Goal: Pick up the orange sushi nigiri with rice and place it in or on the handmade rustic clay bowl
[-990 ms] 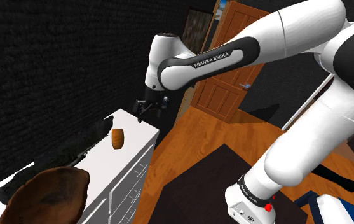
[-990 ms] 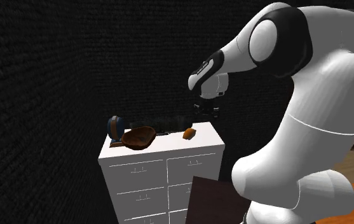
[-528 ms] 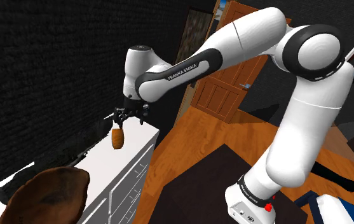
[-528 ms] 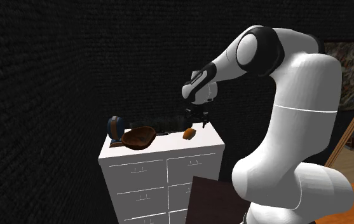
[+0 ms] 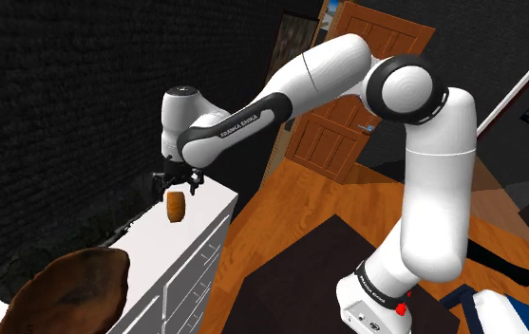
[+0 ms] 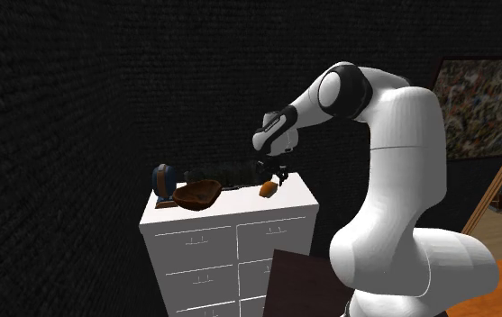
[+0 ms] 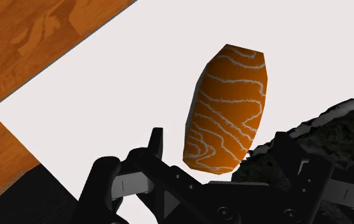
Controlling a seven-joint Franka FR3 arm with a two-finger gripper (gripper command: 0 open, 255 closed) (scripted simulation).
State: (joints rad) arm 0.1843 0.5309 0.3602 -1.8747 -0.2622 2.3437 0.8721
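Observation:
The orange sushi nigiri (image 5: 176, 206) with pale stripes lies on the white dresser top (image 5: 205, 204), near its corner. In the second exterior view the nigiri (image 6: 268, 187) is to the right of the brown clay bowl (image 6: 196, 193). That bowl (image 5: 58, 294) stands at the shoulder view's lower left. My gripper (image 5: 179, 180) hangs just above the nigiri, also visible as the gripper (image 6: 271, 171) from across the room. In the wrist view the gripper (image 7: 220, 153) is open. Its fingers (image 7: 156, 145) stand on either side of the nigiri's (image 7: 228, 108) near end without touching it.
The dresser (image 6: 231, 252) has drawers and stands against a black wall. A blue round object (image 6: 161, 178) sits behind the bowl, and a dark jagged strip (image 5: 120, 223) runs along the dresser's back edge. Beside the dresser are wooden floor (image 5: 310, 218), a dark rug (image 5: 300, 275) and a wooden door (image 5: 348, 104).
The arm has swung toward the shoulder view's left and lowered. The gripper went from beyond the dresser's corner to right over the nigiri. The nigiri has not moved, but the bowl has shifted slightly.

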